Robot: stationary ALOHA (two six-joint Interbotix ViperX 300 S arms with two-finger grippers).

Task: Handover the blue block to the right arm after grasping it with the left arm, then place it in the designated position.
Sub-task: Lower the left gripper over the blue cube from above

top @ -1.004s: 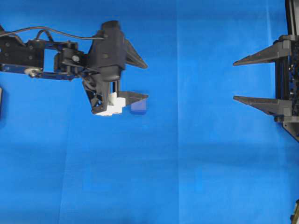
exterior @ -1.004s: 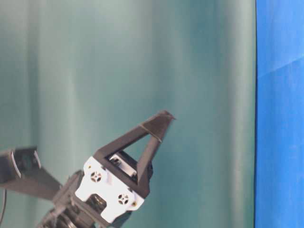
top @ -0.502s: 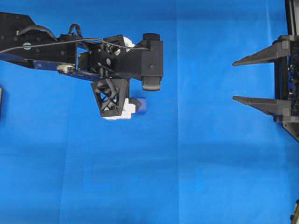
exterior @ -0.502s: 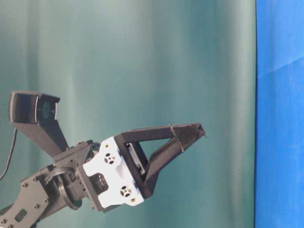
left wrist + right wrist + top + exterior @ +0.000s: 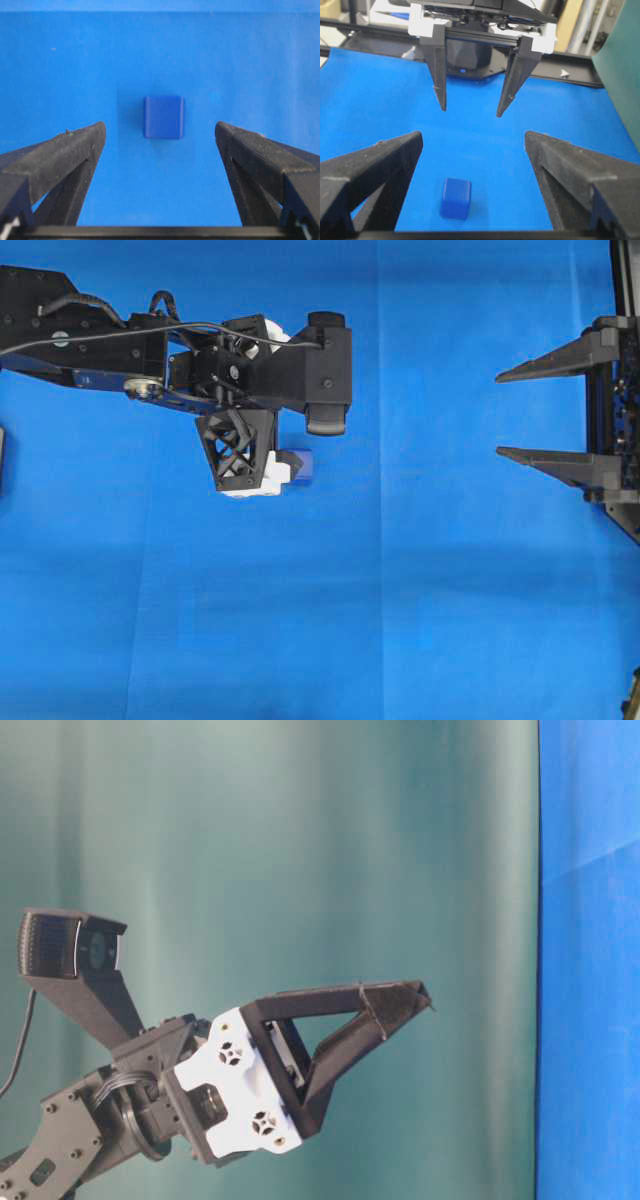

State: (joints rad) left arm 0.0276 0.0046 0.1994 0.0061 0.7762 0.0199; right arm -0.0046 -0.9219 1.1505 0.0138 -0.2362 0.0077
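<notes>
Left pincer [image 5: 160,145]: jaws spread wide, nothing between them; it points down at the table from above, fingers apart on either side of the block's line.

Left fingers [image 5: 439,75]: in the right wrist view both tips hang clear above the cloth, well short of touching anything.

Blue block [image 5: 163,117]: sits flat on the blue cloth [image 5: 420,570], centred in the gap between the open jaws in the left wrist view; from overhead only its edge [image 5: 303,466] shows beside the white bracket.

What has just changed: a second ago the left pincer lay more level, with its fingers reaching out past the block; since then the wrist has tipped down and the hand has sunk slightly, so the jaws now look straight onto the block. Over the last half second the pose has barely moved.

Meaning for the task: the approach looks lined up; what remains of the grasp is a descent and a squeeze. I judge the handover and placing to be wholly ahead.

Right pincer [image 5: 510,410]: fully open and empty, parked at the far edge of the overhead view, well apart from the block, its fingers aimed toward the left arm [image 5: 90,345].

Designated position: no marker shows in any view.
</notes>
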